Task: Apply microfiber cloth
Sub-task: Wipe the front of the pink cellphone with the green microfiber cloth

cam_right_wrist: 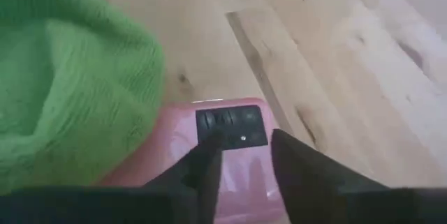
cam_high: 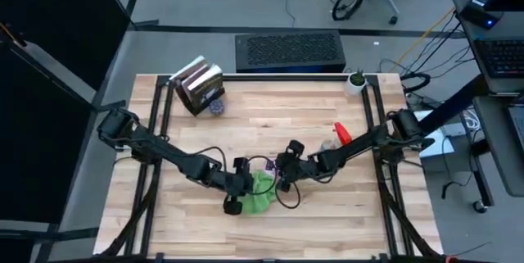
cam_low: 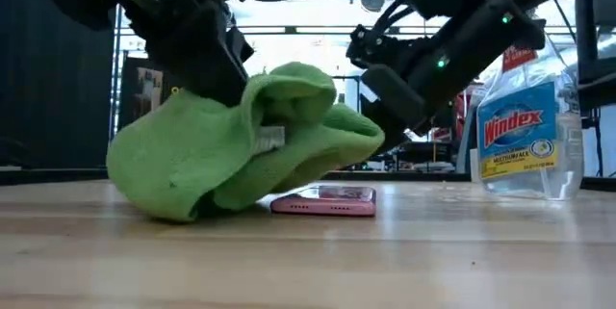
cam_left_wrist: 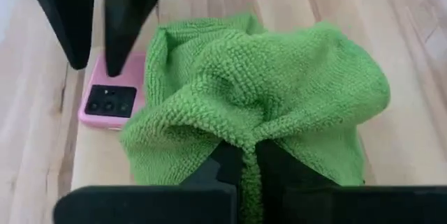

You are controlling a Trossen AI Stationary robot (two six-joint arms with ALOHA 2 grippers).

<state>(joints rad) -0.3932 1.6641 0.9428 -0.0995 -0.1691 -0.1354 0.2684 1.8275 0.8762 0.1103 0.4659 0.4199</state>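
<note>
High view shows both arms reaching in from the table's sides and meeting just below the middle of the frame, where the green microfiber cloth [cam_high: 260,191] lies bunched on the wooden table [cam_high: 327,222]. The left gripper [cam_high: 239,188] sits at the cloth's left edge. The right gripper [cam_high: 284,173] sits at the cloth's upper right edge.

Left wrist view shows the left gripper's [cam_left_wrist: 244,175] two dark fingers closed together on a pinched fold of the cloth [cam_left_wrist: 279,91], which rises as a puffy mound filling the centre of the frame. A pink phone [cam_left_wrist: 115,95] peeks out at the centre left, camera block up, partly covered by the cloth. The other arm's dark fingers come down at the upper left, over the phone.

Right wrist view shows the right gripper [cam_right_wrist: 244,165] with its fingers [cam_right_wrist: 300,165] a little apart and the pink phone [cam_right_wrist: 237,140] beneath them; whether they touch it I cannot tell. The cloth [cam_right_wrist: 70,77] fills the left of that frame and overlaps the phone's edge.

Low view shows the cloth [cam_low: 241,141] humped in the left centre, draped over one end of the phone [cam_low: 327,201], which lies flat on the table. A clear spray bottle [cam_low: 525,126] with a blue label stands at the right, well apart from the cloth. In the high view a stack of books [cam_high: 199,87] lies at the table's upper left and a small potted plant [cam_high: 356,79] at its upper right corner.
</note>
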